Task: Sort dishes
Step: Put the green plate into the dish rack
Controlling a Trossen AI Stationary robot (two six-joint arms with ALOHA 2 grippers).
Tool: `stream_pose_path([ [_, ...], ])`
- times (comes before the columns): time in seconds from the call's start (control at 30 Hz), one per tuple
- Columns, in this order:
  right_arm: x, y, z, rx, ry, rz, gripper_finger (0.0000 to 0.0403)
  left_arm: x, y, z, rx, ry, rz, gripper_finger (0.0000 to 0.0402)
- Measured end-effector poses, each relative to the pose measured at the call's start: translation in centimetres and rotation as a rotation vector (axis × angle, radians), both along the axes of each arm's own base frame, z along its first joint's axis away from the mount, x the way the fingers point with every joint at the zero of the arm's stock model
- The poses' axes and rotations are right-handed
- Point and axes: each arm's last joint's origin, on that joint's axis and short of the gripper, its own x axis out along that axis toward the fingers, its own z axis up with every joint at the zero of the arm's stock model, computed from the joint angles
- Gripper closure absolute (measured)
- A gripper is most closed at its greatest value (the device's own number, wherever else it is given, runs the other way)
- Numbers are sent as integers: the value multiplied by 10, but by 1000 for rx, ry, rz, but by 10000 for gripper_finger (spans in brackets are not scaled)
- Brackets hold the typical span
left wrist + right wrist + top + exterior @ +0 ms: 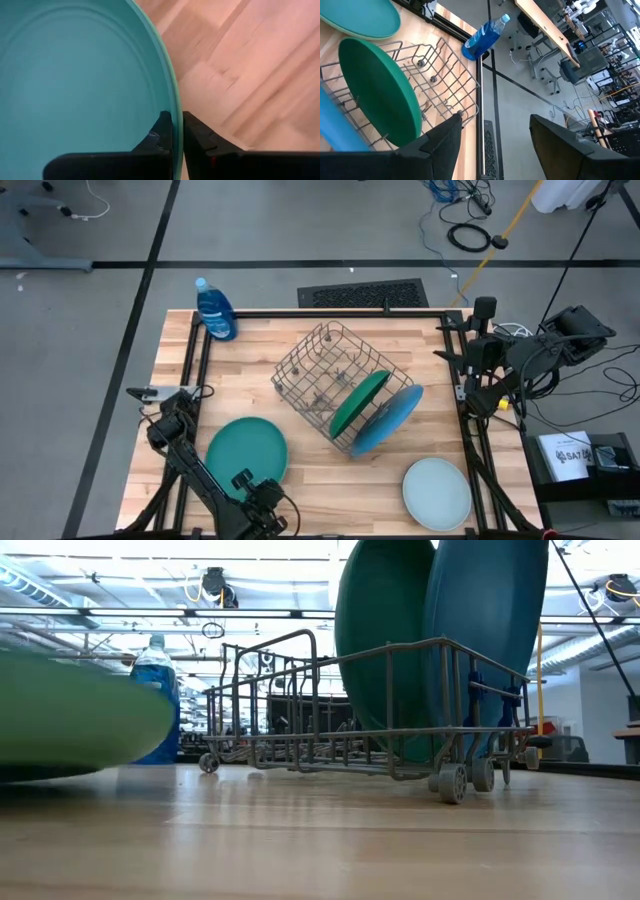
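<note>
A teal plate (247, 448) is held above the table's near left part; it fills the left wrist view (75, 75) and shows as a green blur in the low view (70, 715). My left gripper (243, 480) (174, 122) is at its near edge, shut on the rim. A dark green plate (360, 402) (380, 95) and a bright blue plate (390, 420) (485, 630) stand on edge in the grey wire rack (330, 375). A pale mint plate (437, 492) lies flat near the right corner. My right gripper (468, 380) (495, 135) waits open high above the table's right edge. My left gripper pinches the teal plate's rim (172, 102) at the plate's near edge, one finger (162, 135) over the inner face and the other (197, 137) outside the rim. The fingers come from the table's near side. The plate is lifted off the table.
A blue plastic bottle (215, 310) (485, 37) stands at the far left corner. The rack sits askew mid-table on small wheels (452, 783). Bare wood lies between the teal plate and the rack and along the near edge. A black frame (320, 313) borders the table.
</note>
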Motion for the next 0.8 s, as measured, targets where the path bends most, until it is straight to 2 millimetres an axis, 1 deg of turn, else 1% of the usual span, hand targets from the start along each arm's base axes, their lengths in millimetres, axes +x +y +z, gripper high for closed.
stream_pose_path([
  [0.2, 0, 0, 0, 0, 0, 0, 177, -3, 6, 30, -19, -110, -3, 389],
  [0.33, 0, 0, 0, 0, 0, 0, 177, -5, 12, 48, 0, -199, -11, 388],
  [0.47, 0, 0, 0, 0, 0, 0, 177, -6, 16, 60, 25, -279, -12, 388],
  [0.57, 0, 0, 0, 1, 1, 1, 177, -5, 17, 62, 38, -300, -15, 384],
  [0.67, 0, 1, 0, 8, 9, 19, 177, -4, 17, 62, 32, -302, -5, 362],
  [0.8, 0, 1, 0, 10, 11, 23, 177, -1, 18, 62, 20, -316, 1, 312],
])
